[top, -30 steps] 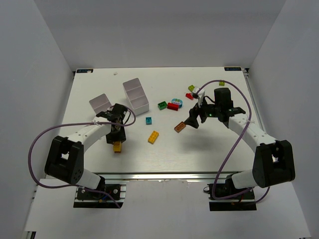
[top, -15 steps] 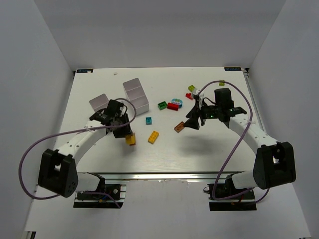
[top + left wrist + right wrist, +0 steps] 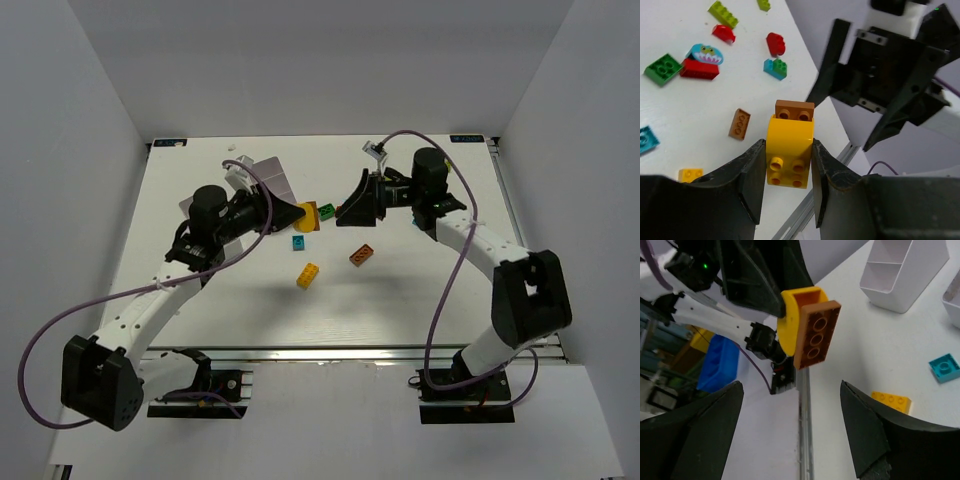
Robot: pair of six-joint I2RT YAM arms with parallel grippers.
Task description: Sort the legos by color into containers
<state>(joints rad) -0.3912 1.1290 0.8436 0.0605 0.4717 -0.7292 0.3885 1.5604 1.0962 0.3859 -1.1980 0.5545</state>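
While the left jaws pinch narrowly on a yellow lego (image 3: 790, 150) capped by a brown lego (image 3: 794, 109), held above the surface (image 3: 400, 300), the right jaws gape wide and empty just right of it. The white containers (image 3: 900, 270) stand far left.

The left arm (image 3: 150, 300) hides most of one white bin and part of the other from above.
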